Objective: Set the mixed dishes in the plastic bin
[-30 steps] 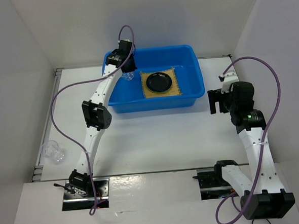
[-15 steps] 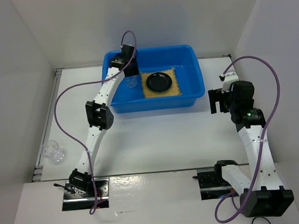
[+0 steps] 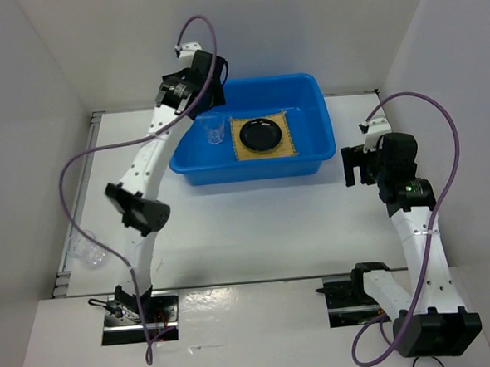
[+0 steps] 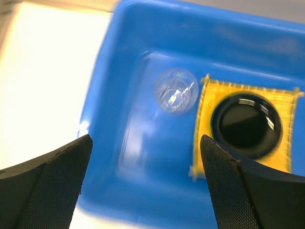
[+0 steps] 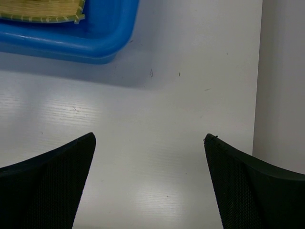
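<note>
1. Bin (image 3: 252, 170): on the table at the far middle, long axis left-right in the top view, open side up
2. Mat (image 3: 288, 137): flat on the bin floor, about mid-bin. Its edges run roughly parallel to the bin walls, with a slight skew
3. Black plate (image 3: 260, 134): lies flat and centred on the mat, face up
4. Cup (image 3: 215, 130): inside the bin, left part of the floor. It is upright with its mouth up, just beside the mat's left edge, and I can't tell if they touch
5. Second cup (image 3: 87, 250): out on the table by the left edge, well apart from the bin and partly behind the left arm. Which way it points is unclear
6. Left gripper (image 4: 145, 140): raised above the bin's left end and looking down into it. Jaws are spread wide with nothing between them, and the cup sits apart below
7. Right gripper (image 5: 150, 138): over bare table just off the bin's right near corner. Jaws are wide apart and hold nothing
</note>
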Robot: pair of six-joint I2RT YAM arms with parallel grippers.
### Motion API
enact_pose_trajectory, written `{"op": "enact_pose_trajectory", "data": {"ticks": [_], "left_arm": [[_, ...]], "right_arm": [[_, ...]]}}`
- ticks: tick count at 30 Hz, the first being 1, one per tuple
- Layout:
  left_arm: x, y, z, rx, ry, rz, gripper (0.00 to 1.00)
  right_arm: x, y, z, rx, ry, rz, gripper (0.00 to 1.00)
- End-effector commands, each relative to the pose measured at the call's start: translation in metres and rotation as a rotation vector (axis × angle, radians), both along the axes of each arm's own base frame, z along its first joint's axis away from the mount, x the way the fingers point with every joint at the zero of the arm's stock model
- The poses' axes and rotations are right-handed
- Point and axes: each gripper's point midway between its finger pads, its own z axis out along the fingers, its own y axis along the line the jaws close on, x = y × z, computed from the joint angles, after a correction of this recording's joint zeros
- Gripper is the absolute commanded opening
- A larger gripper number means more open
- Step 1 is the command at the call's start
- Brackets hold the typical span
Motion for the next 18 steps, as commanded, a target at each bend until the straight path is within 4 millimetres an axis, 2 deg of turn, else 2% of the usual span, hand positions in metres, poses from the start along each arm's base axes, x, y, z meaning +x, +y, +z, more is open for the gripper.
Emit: {"op": "enact_pose_trajectory", "data": {"ticks": [1,2,3,4,5,6,7,8,9,10,12,13,15,16,18], "left_arm": [[-0.081,0.062,0.027,0.045,0.040,0.236,1.00],[-0.090,0.074,0.019,0.043,0.039,0.283,1.00],[-0.112,0.092,-0.036,0.125,0.166,0.322,1.00],[-0.137,0.110,-0.015,0.052,0.085,0.357,1.00],[-0.139,0.119,-0.017,-0.012,0.022,0.385,1.00],[-0.149,0.145,-0.026,-0.060,0.019,0.432,1.00],[-0.171,0.166,-0.036,-0.117,-0.034,0.460,1.00],[-0.180,0.181,-0.040,-0.145,-0.065,0.481,0.91],[-0.195,0.202,-0.030,-0.212,-0.134,0.503,0.83],[-0.202,0.212,-0.052,-0.208,-0.121,0.514,0.79],[-0.218,0.239,-0.063,-0.214,-0.108,0.596,0.79],[-0.222,0.247,-0.069,-0.222,-0.091,0.639,0.81],[-0.229,0.268,-0.090,-0.215,-0.015,0.736,0.82],[-0.237,0.273,-0.102,-0.227,0.032,0.783,0.82],[-0.238,0.286,-0.120,-0.237,0.089,0.832,0.82]], "right_arm": [[0.000,-0.001,0.020,-0.006,-0.085,0.003,0.99],[-0.002,-0.003,0.020,-0.013,-0.089,-0.008,0.99],[-0.002,-0.003,0.020,-0.013,-0.089,-0.008,0.99],[-0.006,-0.003,0.027,-0.015,-0.118,-0.008,0.99],[-0.006,-0.001,0.027,-0.010,-0.119,0.000,0.99],[-0.008,-0.001,0.030,-0.011,-0.131,0.000,0.99],[-0.009,-0.001,0.033,-0.012,-0.142,0.000,0.99],[-0.009,-0.001,0.033,-0.012,-0.142,0.000,0.99],[-0.009,-0.001,0.033,-0.012,-0.142,0.000,0.99],[-0.009,-0.001,0.033,-0.012,-0.142,0.000,0.99],[-0.008,-0.001,0.035,-0.013,-0.153,0.000,0.99],[-0.008,-0.001,0.035,-0.013,-0.153,0.000,0.99],[-0.008,-0.001,0.035,-0.013,-0.153,0.000,0.99],[-0.008,-0.001,0.035,-0.013,-0.153,0.000,0.99],[-0.006,0.001,0.033,-0.008,-0.144,0.008,0.99]]}}
